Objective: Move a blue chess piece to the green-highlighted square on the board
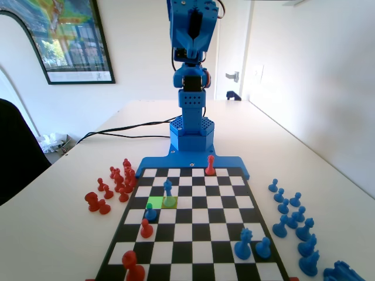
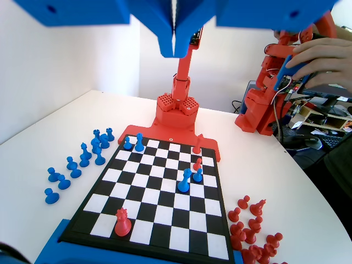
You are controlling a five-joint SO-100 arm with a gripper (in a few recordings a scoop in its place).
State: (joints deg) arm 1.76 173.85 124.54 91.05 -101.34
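Note:
The slim blue chess piece (image 1: 169, 192) stands upright on a dull olive-green square of the board (image 1: 193, 275). Directly left of it in the fixed view is the bright green-highlighted square (image 1: 154, 202), with nothing standing on it. In the wrist view the same blue piece (image 2: 184, 180) stands mid-board on the board (image 2: 148, 235), far below my gripper (image 2: 175, 52). The gripper hangs high above the board's end by the blue arm's base, jaws pressed together with nothing between them. The blue arm (image 1: 190, 35) is raised at the far end in the fixed view.
A short blue pawn (image 1: 150, 212) stands just in front of the green square, with a red pawn (image 1: 146, 228) in front of it. Other red pieces (image 1: 210, 165) and blue pieces (image 1: 243, 243) stand on the board. Captured red pieces (image 1: 117, 181) lie left, blue ones (image 1: 293, 216) right.

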